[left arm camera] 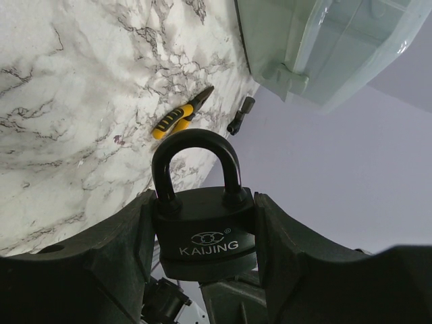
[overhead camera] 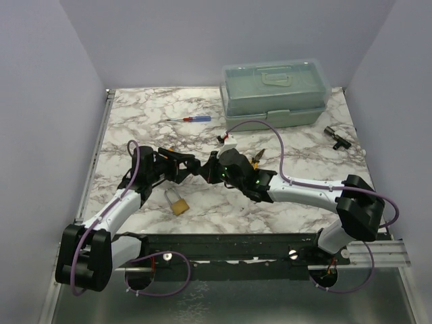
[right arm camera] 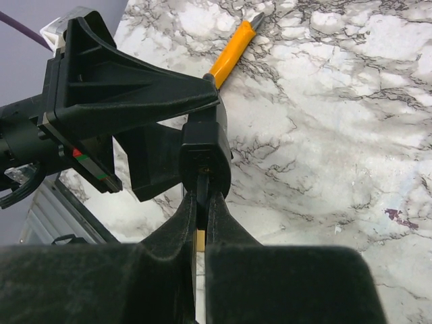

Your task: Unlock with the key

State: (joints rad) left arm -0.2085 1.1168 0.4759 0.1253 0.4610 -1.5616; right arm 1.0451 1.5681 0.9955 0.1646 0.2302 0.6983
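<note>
My left gripper (left arm camera: 204, 210) is shut on a black KAIJING padlock (left arm camera: 206, 236), shackle up and closed, held above the marble table. In the top view the left gripper (overhead camera: 187, 167) and right gripper (overhead camera: 217, 169) meet tip to tip at the table's middle. In the right wrist view my right gripper (right arm camera: 203, 197) is shut on the key (right arm camera: 203, 183), a thin dark blade. It runs from my fingertips into the keyhole in the padlock's underside (right arm camera: 206, 152). Most of the key is hidden between the fingers.
A brass padlock (overhead camera: 177, 203) lies on the table near the left arm. Yellow-handled pliers (left arm camera: 177, 119) lie behind the grippers and an orange-handled tool shows in the right wrist view (right arm camera: 233, 47). A red-and-blue screwdriver (overhead camera: 196, 119), a green toolbox (overhead camera: 275, 94) and a small black part (overhead camera: 335, 137) lie further back.
</note>
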